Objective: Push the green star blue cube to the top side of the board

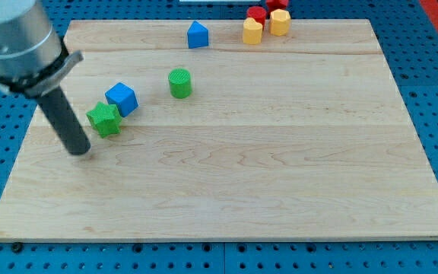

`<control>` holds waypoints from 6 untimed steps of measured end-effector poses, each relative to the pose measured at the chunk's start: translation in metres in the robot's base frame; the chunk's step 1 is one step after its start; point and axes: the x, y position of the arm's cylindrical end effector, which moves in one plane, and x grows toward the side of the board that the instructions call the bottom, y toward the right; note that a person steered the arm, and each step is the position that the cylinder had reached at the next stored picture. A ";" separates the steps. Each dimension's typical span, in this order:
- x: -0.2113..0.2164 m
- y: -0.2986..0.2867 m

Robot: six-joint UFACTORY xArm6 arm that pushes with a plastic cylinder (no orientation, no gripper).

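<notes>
The green star (104, 119) lies at the view's left on the wooden board (226, 175). The blue cube (122, 98) touches it at its upper right. My tip (80, 151) rests on the board just below and left of the green star, a small gap apart from it. The dark rod rises up and to the left toward the grey arm body.
A green cylinder (179, 83) stands right of the blue cube. A blue house-shaped block (198, 35) sits near the top edge. Two yellow blocks (252, 32) (280, 22) and two red blocks (256, 14) (277, 4) cluster at the top right.
</notes>
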 end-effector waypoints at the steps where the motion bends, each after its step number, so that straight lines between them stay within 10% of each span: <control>1: -0.048 0.001; 3: -0.111 0.001; 6: -0.004 -0.025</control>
